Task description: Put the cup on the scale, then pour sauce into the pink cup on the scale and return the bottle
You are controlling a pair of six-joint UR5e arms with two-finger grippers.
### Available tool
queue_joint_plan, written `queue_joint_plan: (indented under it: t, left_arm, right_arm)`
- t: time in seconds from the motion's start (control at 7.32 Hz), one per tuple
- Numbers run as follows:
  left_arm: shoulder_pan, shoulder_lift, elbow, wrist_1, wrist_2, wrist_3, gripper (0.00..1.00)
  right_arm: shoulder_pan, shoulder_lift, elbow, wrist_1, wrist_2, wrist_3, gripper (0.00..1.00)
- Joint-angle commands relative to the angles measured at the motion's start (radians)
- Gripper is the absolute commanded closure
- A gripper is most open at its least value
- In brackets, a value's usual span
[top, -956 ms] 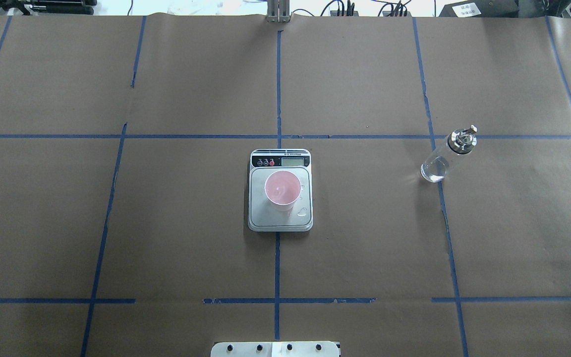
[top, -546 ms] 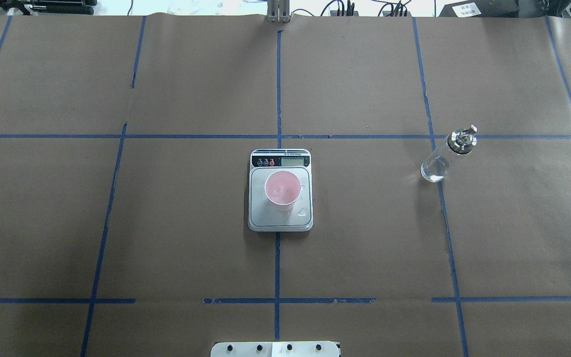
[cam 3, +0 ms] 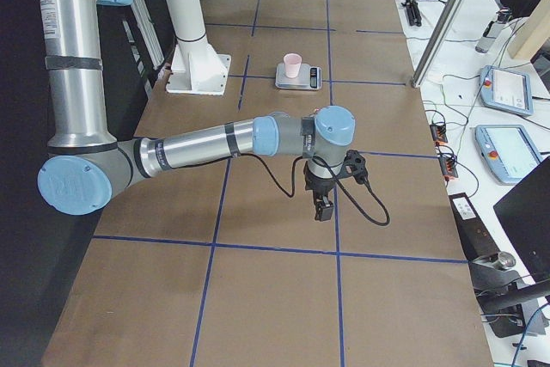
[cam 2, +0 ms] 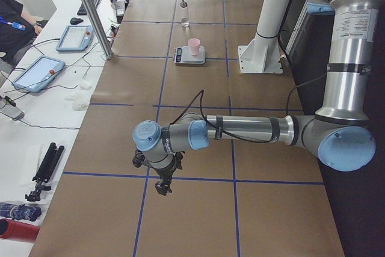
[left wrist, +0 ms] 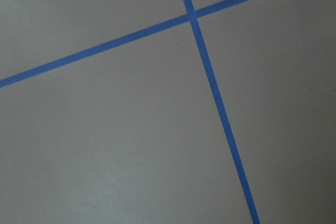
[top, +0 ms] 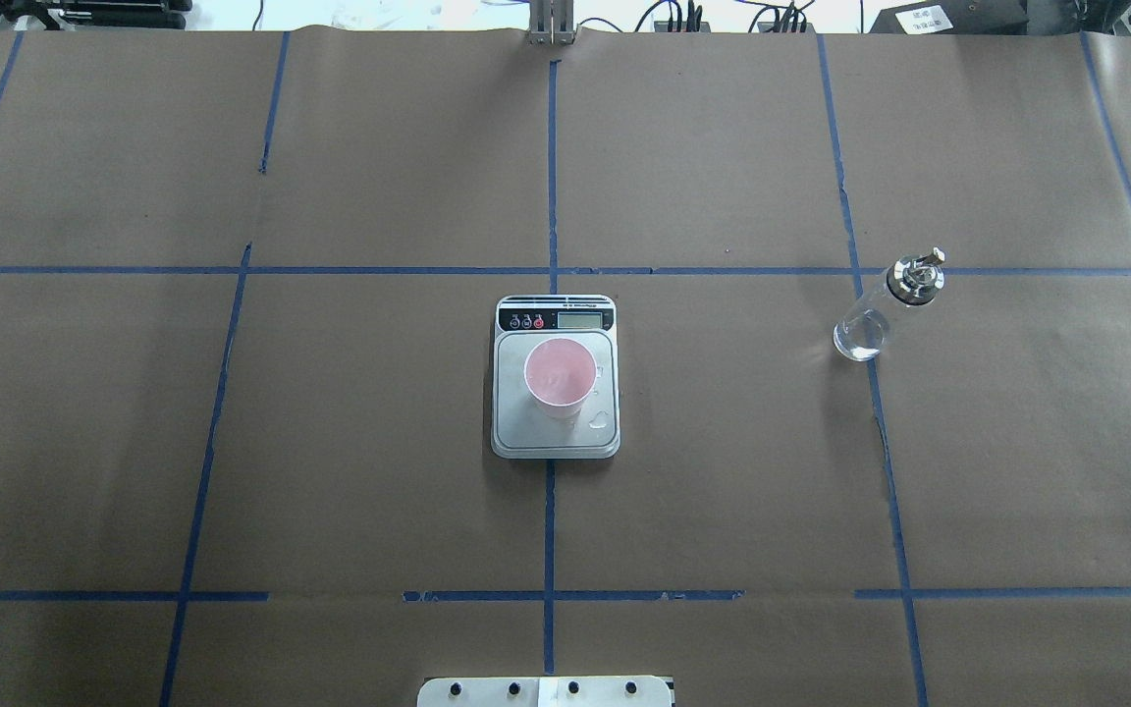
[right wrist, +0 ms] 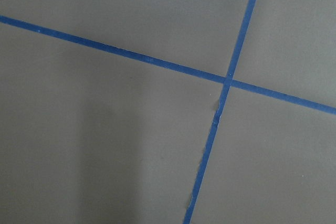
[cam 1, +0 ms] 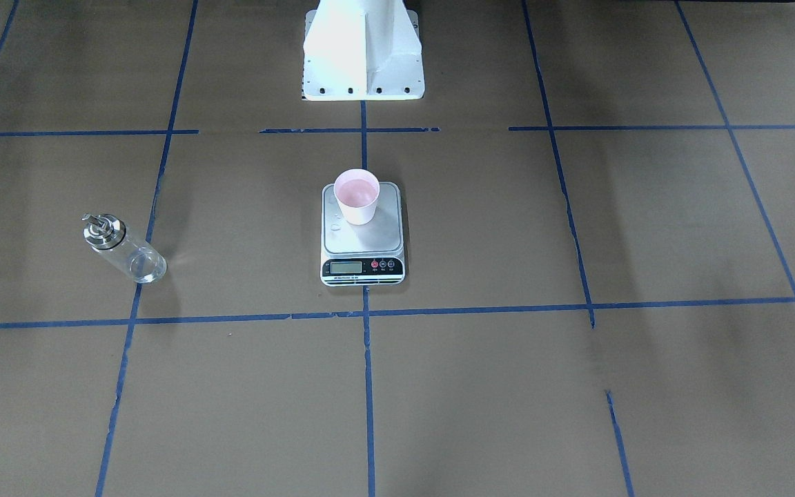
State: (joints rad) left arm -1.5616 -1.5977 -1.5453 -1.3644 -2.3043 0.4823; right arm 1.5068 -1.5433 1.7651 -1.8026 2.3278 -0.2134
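The left pincer [cam 2: 161, 188] hangs well above the brown-papered counter [top: 723, 471] at its left end, fingers pointing down, holding nothing. Whether those fingers are spread or pressed together cannot be told from the side. The right pincer [cam 3: 323, 210] hangs the same way over the right end, also empty, and its fingers are just as hard to read.

Both wrist cameras see only bare paper and crossing strips of blue tape [left wrist: 210, 72].

The cup [top: 560, 373], pale pink, stands upright on the steel plate of the scale [top: 556, 437] at the middle of the counter, on the half of the plate away from the display. It is well apart from both pincers. A few clear drops [top: 602, 421] lie on the plate beside it. Whether the cup holds any liquid cannot be made out.

The bottle [top: 875, 312] stands upright on the counter right of the scale, its metal spout on top and its foot beside a line of blue tape. It touches neither the scale nor a pincer.

The robot's white pedestal [cam 1: 363, 52] rises at the near edge, in line with the scale.

On the counter are one cup, one scale and one bottle, with two pincers above it.
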Motion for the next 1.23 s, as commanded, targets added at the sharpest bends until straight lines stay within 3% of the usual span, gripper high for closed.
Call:
queue_joint_plan:
  t: [0.0, 0.41, 1.09]
  left_arm:
    - [-0.014, 0.001, 0.005, -0.033, -0.014, 0.007, 0.00]
    - [-0.032, 0.001, 0.007, -0.097, -0.010, 0.007, 0.00]
    - [-0.044, 0.001, 0.008, -0.111, -0.007, 0.006, 0.00]
  right_arm:
    - [0.006, -0.023, -0.007, 0.000, 0.025, 0.002, 0.00]
    - [0.026, -0.029, -0.019, 0.020, 0.025, 0.020, 0.00]
    - [0.104, -0.037, -0.208, 0.250, 0.027, 0.084, 0.00]
